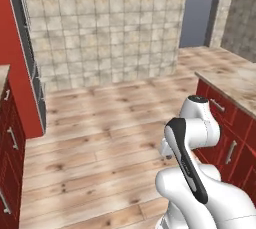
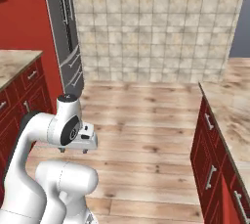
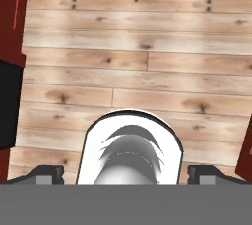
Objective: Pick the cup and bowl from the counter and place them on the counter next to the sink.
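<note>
The cup, the bowl and the sink are out of view. A stretch of the tan marble counter (image 1: 235, 80) over red cabinets runs along the right, also in the right base view as the counter (image 2: 234, 108). Another piece of counter (image 2: 14, 64) lies at the left. My gripper (image 3: 129, 174) hangs over the wooden floor, pointing down, open wide with nothing held between its fingertips (image 3: 47, 172). In the right base view the gripper (image 2: 83, 145) sits low in front of the folded arm.
Light wood plank floor (image 1: 100, 138) spreads between the two cabinet rows. A beige tiled wall (image 2: 156, 27) closes the far side. A tall dark unit with bar handles (image 2: 66, 37) stands at the left by red panels. A doorway (image 1: 200, 8) opens at the far right.
</note>
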